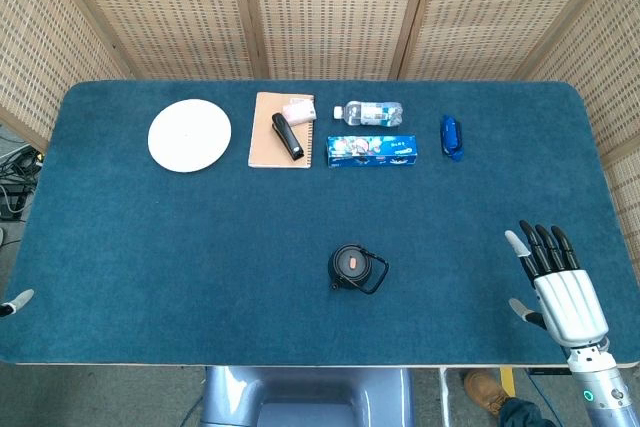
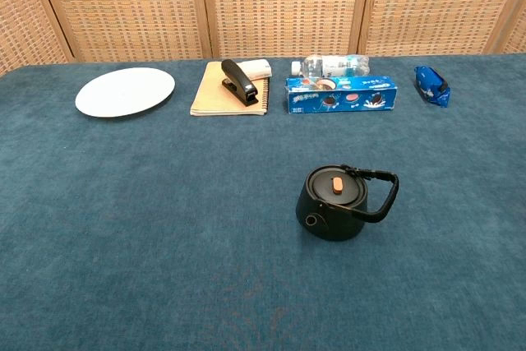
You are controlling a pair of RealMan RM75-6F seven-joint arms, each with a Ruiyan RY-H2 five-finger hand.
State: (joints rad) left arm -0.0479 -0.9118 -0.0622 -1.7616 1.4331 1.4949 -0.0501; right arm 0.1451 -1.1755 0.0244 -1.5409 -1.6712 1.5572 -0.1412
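My right hand (image 1: pixel 558 282) hovers near the right front edge of the table (image 1: pixel 150 247), fingers straight and apart, holding nothing. Of my left hand (image 1: pixel 17 301) only a pale fingertip shows at the far left front edge in the head view; I cannot tell whether it is released or clenched, and the chest view shows neither hand. The nearest thing to the right hand is the black kettle (image 2: pixel 335 201), standing upright near the middle of the front half of the table, well apart from both hands. Its orange lid knob (image 2: pixel 337 182) faces up, its bail handle (image 2: pixel 374 193) leans to the right side, and its short spout (image 2: pixel 311 220) points toward the front left. Along the back of the table sit a white plate (image 1: pixel 189 134), a notebook (image 1: pixel 268 143) with a black stapler (image 1: pixel 287 135) on it, a water bottle (image 1: pixel 369 111) lying on its side, a blue biscuit box (image 1: pixel 371 151) just in front of the bottle, and a small blue packet (image 1: pixel 452 136). Risk notes: the handle is tilted rather than upright, so fingers coming from above could push it down flat instead of closing around it. A sideways contact on the body could slide the kettle on the cloth or turn it. The lid may come loose if the kettle tips.
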